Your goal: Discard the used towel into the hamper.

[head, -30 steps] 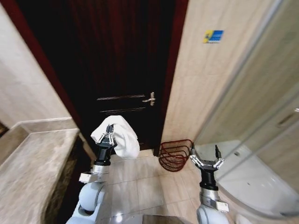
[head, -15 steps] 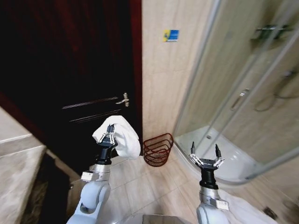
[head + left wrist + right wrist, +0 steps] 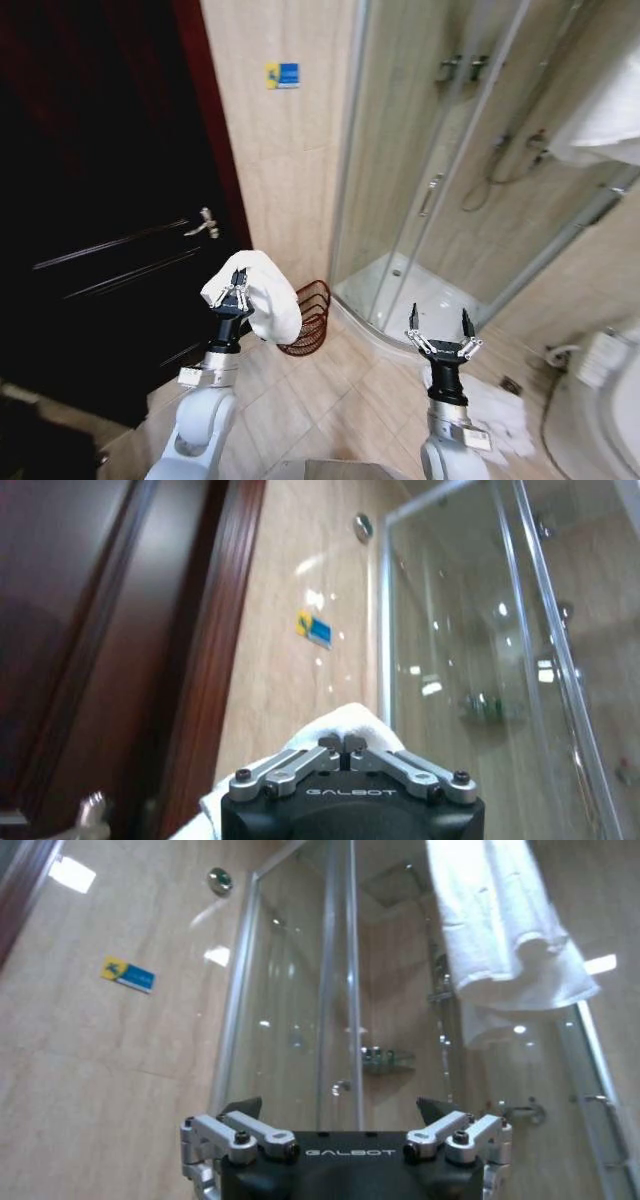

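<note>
A white used towel [image 3: 262, 298] hangs bunched from my left gripper [image 3: 236, 288], which is shut on it and held up in front of me. The same towel [image 3: 340, 721] peeks out past the closed fingertips in the left wrist view. Just behind and to the right of the towel, the hamper [image 3: 308, 320], a dark red wire basket, stands on the tiled floor against the beige wall; the towel hides its left part. My right gripper [image 3: 440, 340] is raised on the right, open and holding nothing, and the right wrist view shows its fingers [image 3: 232, 1129] spread.
A dark wooden door [image 3: 110, 240] with a metal handle fills the left. A glass shower enclosure [image 3: 440, 180] stands right of the hamper. White cloth lies on the floor [image 3: 495, 415] by my right arm, and a white towel hangs high at right [image 3: 605, 125].
The whole head view has swung to the right: the door slid left and the shower came into view. Both arms keep their pose, the towel still held in the left gripper.
</note>
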Tool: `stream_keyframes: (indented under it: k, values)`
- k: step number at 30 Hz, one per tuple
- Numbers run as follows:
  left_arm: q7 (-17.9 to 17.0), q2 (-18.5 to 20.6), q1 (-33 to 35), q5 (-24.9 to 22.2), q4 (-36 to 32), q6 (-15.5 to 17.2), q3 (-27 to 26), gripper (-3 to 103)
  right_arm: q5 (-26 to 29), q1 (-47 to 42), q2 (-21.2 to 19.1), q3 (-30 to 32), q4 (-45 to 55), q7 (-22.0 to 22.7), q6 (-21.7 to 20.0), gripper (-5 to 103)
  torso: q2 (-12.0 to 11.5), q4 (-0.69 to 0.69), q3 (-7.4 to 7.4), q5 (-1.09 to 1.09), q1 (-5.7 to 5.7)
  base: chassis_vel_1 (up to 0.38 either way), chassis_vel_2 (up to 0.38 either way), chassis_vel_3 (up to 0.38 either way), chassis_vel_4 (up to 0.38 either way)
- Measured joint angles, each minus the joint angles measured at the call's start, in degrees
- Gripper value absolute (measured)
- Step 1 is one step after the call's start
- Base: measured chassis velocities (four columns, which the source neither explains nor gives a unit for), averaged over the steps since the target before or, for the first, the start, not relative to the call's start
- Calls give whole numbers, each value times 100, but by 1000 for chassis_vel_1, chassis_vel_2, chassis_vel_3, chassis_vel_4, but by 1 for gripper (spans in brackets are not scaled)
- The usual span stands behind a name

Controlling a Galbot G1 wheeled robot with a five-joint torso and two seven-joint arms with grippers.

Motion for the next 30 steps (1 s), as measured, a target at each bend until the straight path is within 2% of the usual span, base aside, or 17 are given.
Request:
stream_keyframes:
  k: [3,7,11,15,17,18,22,23,27,30]
  values:
    - [-53,-28,-48,105,223,-7,16,0,28,11,-8,14,-3,16,17,100,0,1,0,-1,0,-14,-20,-11,-14]
    - [-64,-52,-189,608,575,-185,7,0,91,22,-33,47,-46,23,48,100,0,3,0,-1,0,0,0,0,0]
    - [-36,-35,-303,614,779,-191,112,0,110,63,-48,89,-142,50,90,100,0,2,0,0,0,0,0,0,0]
    - [235,55,-477,409,1107,-234,252,0,131,102,-73,116,-195,85,138,100,0,2,0,0,0,0,0,0,0]
    - [573,194,-718,190,1656,-389,450,0,135,130,-78,134,-295,104,200,100,0,1,0,-1,0,0,0,0,0]
    - [573,194,-718,190,1656,-389,450,0,135,130,-78,134,-295,104,200,100,0,1,0,-1,0,0,0,0,0]
    - [818,398,-1256,-109,2590,-477,797,0,42,99,-104,183,-447,233,314,100,0,1,1,-2,0,0,0,0,0]
    - [818,398,-1256,-109,2590,-477,797,0,42,99,-104,183,-447,233,314,100,0,1,1,-2,0,0,0,0,0]
    - [823,644,-1937,-840,3310,-430,1251,0,31,17,-167,329,-521,334,434,100,-1,2,1,-1,1,0,0,0,0]
    - [724,683,-2230,-1110,3553,-393,1429,0,166,-50,-167,428,-518,267,423,100,0,2,1,0,0,0,0,0,0]
